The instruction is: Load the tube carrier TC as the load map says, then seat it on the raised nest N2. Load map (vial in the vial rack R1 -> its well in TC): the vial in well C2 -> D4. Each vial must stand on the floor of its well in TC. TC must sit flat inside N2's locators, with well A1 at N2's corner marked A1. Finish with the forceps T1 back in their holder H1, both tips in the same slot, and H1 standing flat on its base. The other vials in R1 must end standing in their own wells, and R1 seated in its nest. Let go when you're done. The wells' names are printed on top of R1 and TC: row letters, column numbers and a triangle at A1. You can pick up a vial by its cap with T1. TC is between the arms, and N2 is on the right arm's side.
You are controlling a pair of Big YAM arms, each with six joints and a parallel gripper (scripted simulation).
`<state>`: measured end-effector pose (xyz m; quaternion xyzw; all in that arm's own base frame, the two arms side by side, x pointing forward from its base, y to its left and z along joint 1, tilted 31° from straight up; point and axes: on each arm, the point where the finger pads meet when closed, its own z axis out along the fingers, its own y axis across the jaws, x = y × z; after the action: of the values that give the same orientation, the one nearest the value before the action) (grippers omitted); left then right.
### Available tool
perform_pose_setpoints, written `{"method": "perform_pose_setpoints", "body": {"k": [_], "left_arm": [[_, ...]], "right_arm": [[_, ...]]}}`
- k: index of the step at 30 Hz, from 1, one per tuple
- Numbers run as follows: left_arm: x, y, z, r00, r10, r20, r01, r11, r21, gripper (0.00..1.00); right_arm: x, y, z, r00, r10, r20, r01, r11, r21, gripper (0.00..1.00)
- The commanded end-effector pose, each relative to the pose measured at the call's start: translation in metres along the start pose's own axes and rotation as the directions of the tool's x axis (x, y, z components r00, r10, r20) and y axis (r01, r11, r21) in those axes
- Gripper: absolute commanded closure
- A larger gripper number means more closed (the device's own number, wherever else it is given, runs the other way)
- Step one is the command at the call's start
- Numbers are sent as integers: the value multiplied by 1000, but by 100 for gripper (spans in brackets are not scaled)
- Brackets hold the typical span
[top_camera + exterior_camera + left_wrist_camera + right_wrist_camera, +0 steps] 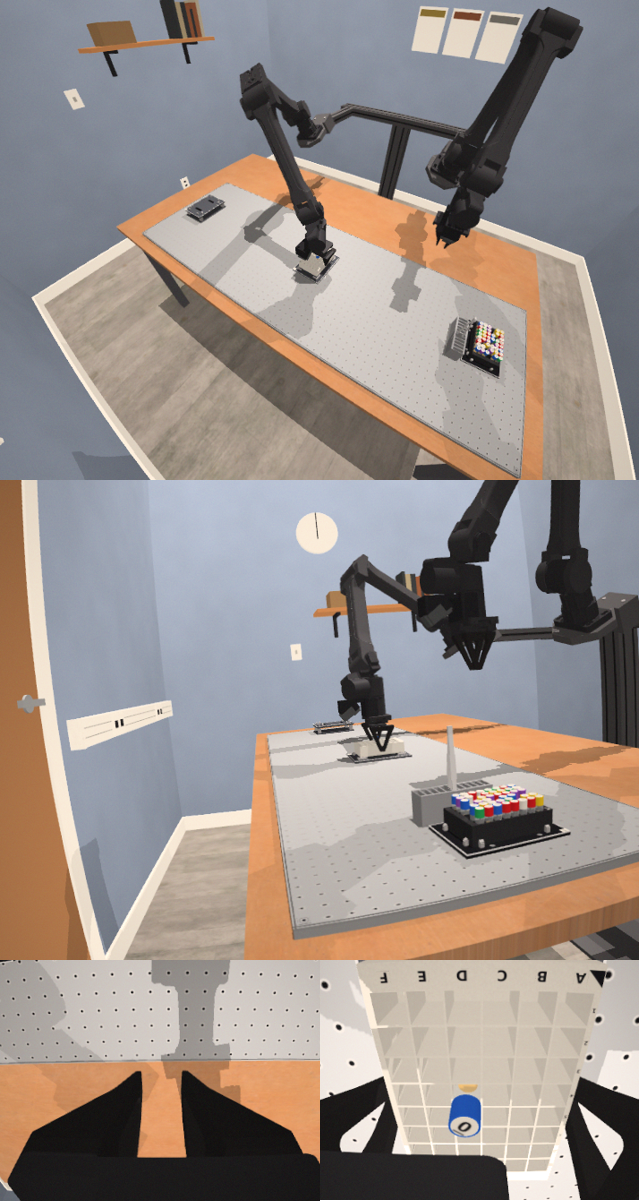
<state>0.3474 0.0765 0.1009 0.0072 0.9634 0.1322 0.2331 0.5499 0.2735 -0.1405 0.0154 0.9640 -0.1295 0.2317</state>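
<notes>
Right jaws clamping cream carrier (312,264) (395,747) (481,983), grey perforated board (361,310) (351,810) (103,1000) (617,1069), blue walls (155,129) (232,609)

lab-like room | capped vials (488,340) (498,801) | perforated board (361,304) (351,810) | robot arms (281,150) (361,619)

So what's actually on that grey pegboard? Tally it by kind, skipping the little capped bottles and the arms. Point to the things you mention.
Racks: 2 (black vial rack (485,362) (498,832), cream carrier (310,266) (395,747) (441,977))
Flat plates under them: 2
Raised nest (205,207) (332,725): 1
Forceps holder (458,336) (428,808): 1
Forceps (451,758): 1
Total: 7
</notes>
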Motion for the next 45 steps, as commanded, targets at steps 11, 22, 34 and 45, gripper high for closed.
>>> {"method": "perform_pose_setpoints", "body": {"k": [11,22,34,45], "left_arm": [[-10,4,-3,1000,-16,17,16,1000,-6,76],[-10,4,-3,1000,-16,17,16,1000,-6,76],[-10,4,-3,1000,-16,17,16,1000,-6,76],[-10,4,-3,1000,-16,17,16,1000,-6,76]], "right_arm": [[-13,11,-29,1000,9,27,-8,1000,-21,100],[-9,8,-33,1000,6,20,-6,1000,-16,100],[-12,11,-43,1000,7,26,-7,1000,-20,100],[-15,8,-47,999,15,28,-15,1000,-20,100]]}}
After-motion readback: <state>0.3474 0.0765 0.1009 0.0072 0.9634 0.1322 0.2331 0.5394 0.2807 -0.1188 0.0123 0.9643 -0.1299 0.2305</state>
